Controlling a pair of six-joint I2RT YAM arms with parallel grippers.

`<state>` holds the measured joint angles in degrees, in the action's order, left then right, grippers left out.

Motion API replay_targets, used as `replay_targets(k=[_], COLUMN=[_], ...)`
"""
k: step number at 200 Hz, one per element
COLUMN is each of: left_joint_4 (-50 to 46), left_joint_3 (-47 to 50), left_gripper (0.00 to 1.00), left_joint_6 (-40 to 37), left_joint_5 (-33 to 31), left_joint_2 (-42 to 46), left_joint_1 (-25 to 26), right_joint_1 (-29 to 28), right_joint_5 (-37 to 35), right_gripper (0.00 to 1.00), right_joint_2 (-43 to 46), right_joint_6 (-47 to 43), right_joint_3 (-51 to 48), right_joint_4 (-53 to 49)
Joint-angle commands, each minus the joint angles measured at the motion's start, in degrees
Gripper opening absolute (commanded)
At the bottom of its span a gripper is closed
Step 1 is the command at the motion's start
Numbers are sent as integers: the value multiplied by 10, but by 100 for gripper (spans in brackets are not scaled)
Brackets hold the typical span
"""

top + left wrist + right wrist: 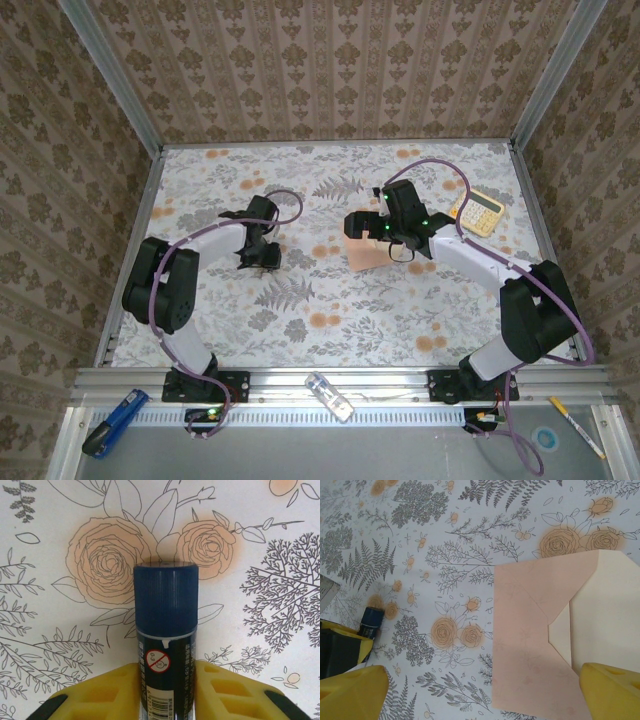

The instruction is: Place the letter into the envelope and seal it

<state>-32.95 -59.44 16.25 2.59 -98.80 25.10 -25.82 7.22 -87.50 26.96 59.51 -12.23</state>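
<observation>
- The envelope (530, 630) is laid flat on the floral-printed table (330, 310), a little right of centre; its salmon-pink body is turned seam side up, and its paler cream flap (615, 610) is folded open and spread flat on the side away from the left arm; what lies inside it cannot be told.
- The right gripper (383, 237) is held over the envelope; in the right wrist view its yellow fingers (350, 690) are seen spread wide, one over bare table and the other at the edge of the flap; nothing is clasped between them; whether the paper is touched cannot be told.
- The left gripper (167, 680) is closed on a glue stick (166, 605); the dark blue ribbed cap is seen pointing out beyond the yellow pads (235, 690), with the labelled barrel pinched between them.
- The glue stick is kept well apart from the envelope, left of it, low over the table.
- A pale yellow calculator (478, 212) is seen near the far right of the table, beside the right arm.
</observation>
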Motion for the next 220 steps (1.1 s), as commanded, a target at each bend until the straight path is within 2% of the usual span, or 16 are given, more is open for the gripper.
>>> replay_targets(k=[1, 79, 94, 118, 220], left_joint_4=[-12, -13, -12, -12, -20], left_joint_3=[-6, -10, -12, -13, -32], left_gripper=[31, 27, 18, 14, 15], left_joint_6=[-3, -5, -6, -10, -65], left_joint_5=[3, 6, 9, 18, 113], left_joint_2=[-9, -33, -39, -34, 12], left_joint_1=[3, 6, 7, 7, 7], right_joint_1=[4, 9, 10, 11, 34], right_joint_5=[-18, -15, -15, -14, 22], right_gripper=[99, 99, 99, 99, 98], right_joint_2=[-8, -14, -15, -14, -17], right_joint_6=[0, -1, -2, -5, -2], right_joint_3=[-10, -6, -5, 1, 15], right_joint_4=[-10, -11, -12, -20, -38])
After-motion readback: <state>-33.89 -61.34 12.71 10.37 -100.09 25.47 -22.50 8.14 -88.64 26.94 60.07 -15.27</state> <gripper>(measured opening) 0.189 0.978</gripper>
